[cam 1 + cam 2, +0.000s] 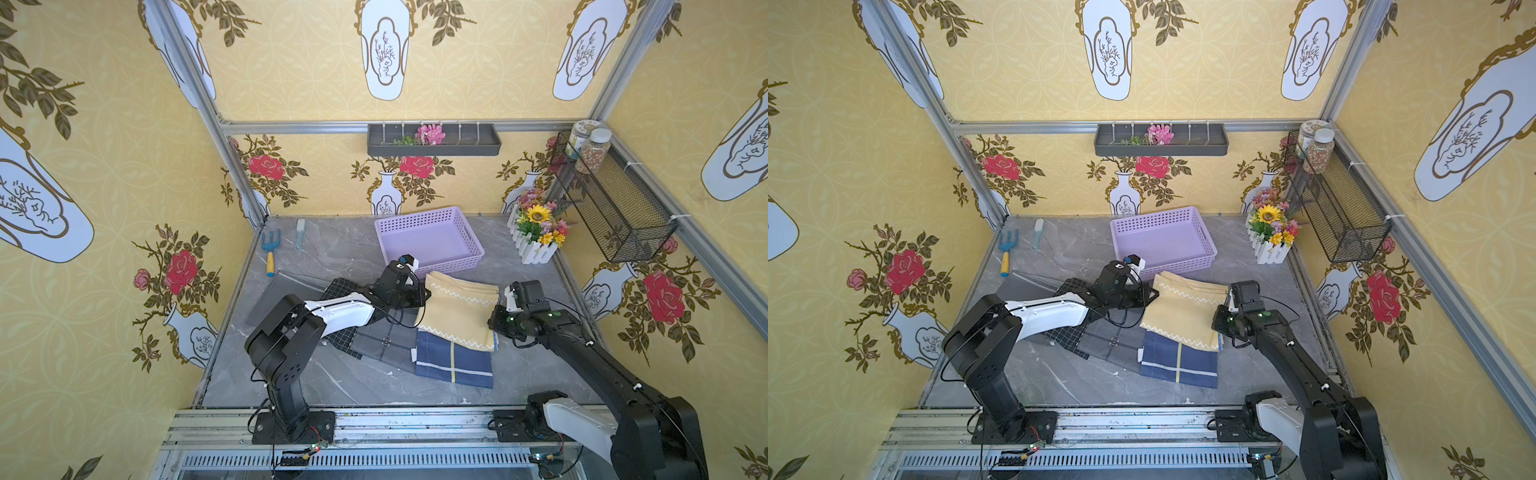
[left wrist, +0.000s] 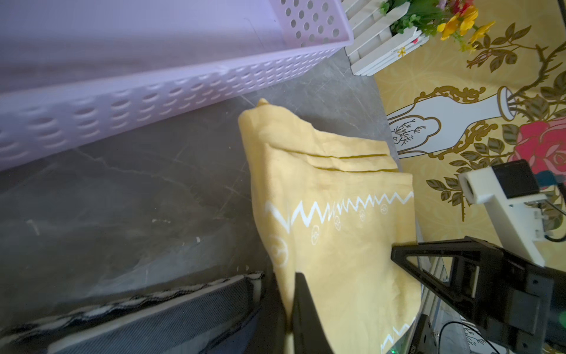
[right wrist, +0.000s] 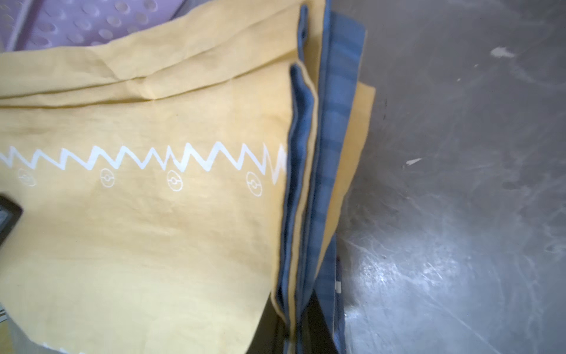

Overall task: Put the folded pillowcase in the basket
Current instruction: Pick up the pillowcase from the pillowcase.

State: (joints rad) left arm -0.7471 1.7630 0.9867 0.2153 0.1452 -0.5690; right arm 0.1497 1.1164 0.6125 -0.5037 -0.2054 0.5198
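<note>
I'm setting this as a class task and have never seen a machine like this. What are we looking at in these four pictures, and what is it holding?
It is a robot with two arms bolted to a rail at the front of a grey table. Two pictures look down from overhead, side by side, showing nearly the same scene. The other two come from a camera on each arm's wrist, so they are close-ups. Each arm ends in a two-fingered hand. The left hand and the right hand are both shut on opposite edges of the folded yellow pillowcase. Beyond it stands the empty lavender basket. Under and beside the pillowcase lie other cloths, among them a blue cloth. A garden fork, a brush and a box of flowers sit near the back.
</note>
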